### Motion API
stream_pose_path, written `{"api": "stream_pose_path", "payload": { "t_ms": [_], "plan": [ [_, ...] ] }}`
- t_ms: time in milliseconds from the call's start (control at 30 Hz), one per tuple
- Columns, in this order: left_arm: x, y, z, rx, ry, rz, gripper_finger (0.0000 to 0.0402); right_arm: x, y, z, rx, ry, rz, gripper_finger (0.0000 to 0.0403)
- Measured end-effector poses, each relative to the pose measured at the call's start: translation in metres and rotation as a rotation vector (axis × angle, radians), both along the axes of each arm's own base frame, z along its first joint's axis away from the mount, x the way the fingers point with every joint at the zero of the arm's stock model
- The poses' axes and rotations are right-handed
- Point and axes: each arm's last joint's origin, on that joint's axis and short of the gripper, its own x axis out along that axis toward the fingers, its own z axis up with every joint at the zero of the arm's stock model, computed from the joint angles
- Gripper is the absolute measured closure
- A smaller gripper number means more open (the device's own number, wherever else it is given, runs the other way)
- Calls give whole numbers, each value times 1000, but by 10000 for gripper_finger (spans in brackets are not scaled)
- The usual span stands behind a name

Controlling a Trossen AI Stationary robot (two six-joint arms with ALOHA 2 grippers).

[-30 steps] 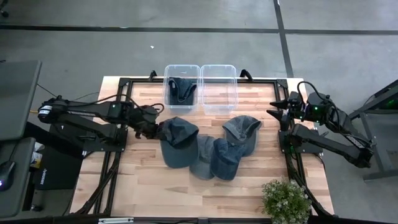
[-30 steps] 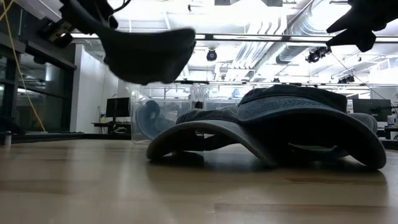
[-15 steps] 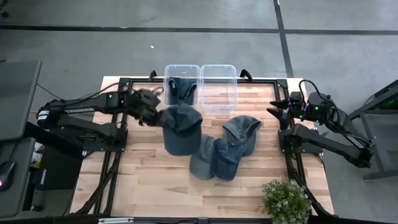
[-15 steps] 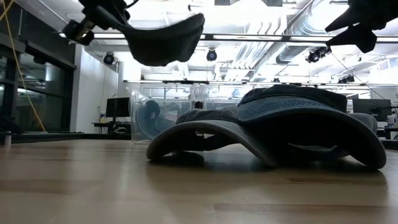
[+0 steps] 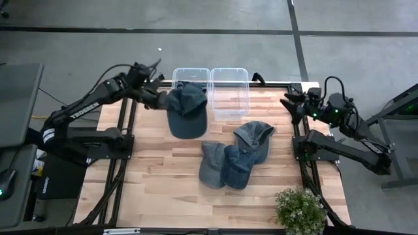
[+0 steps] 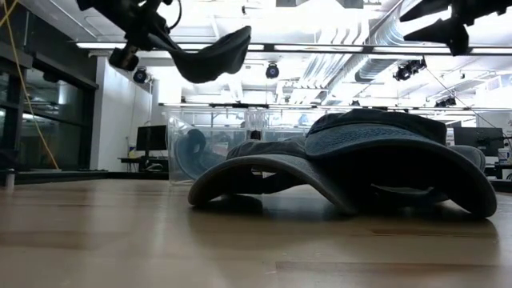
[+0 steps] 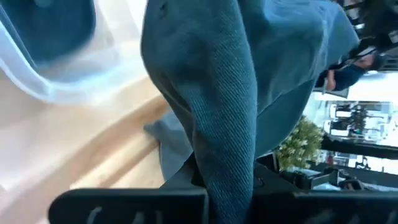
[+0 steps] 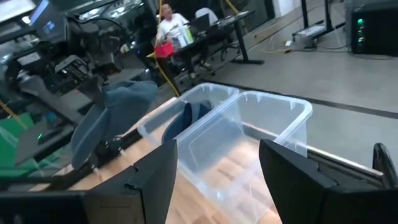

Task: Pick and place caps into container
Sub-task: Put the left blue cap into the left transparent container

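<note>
Caps: one dark blue denim baseball cap [image 5: 186, 109] hangs in the air, clamped at its crown edge by the left pincer [image 5: 159, 100], brim pointing toward the front of the pale wooden surface [image 5: 150, 189]. It hangs at the front edge of the left clear plastic bin [image 5: 190, 83], partly over it. That bin already has one dark cap [image 8: 194, 114] inside, seen through the wall in the right wrist view. Right clear plastic bin [image 5: 229, 91] sits touching the left one, at the back of the surface.

Three faded grey-blue caps [image 5: 236, 156] lie in an overlapping cluster mid-surface, right of centre, in front of the bins. In the low view the pile [image 6: 360, 164] fills the middle ground, and the lifted cap [image 6: 212, 56] shows high up at left.

Left wrist view: denim fabric [image 7: 230, 106] fills most of the frame, pinched between the fingers.

Right pincer [image 5: 289, 104] hovers released, fingers spread, above the right back edge of the surface, well apart from the caps. A small green potted plant [image 5: 299, 210] stands at the front right corner. A seated person [image 8: 172, 28] shows in the room beyond.
</note>
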Motion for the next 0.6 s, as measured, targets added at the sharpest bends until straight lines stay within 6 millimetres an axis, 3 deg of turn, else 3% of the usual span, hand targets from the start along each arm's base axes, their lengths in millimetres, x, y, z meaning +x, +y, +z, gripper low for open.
{"api": "stream_pose_path", "payload": {
  "t_ms": [300,600],
  "plan": [
    [-11,38,-4,80,-105,-44,398,22,-15,8,-30,-42,-55,180],
    [8,75,-23,126,-111,-28,398,54,-36,12,-31,-100,-102,181]
  ]
}}
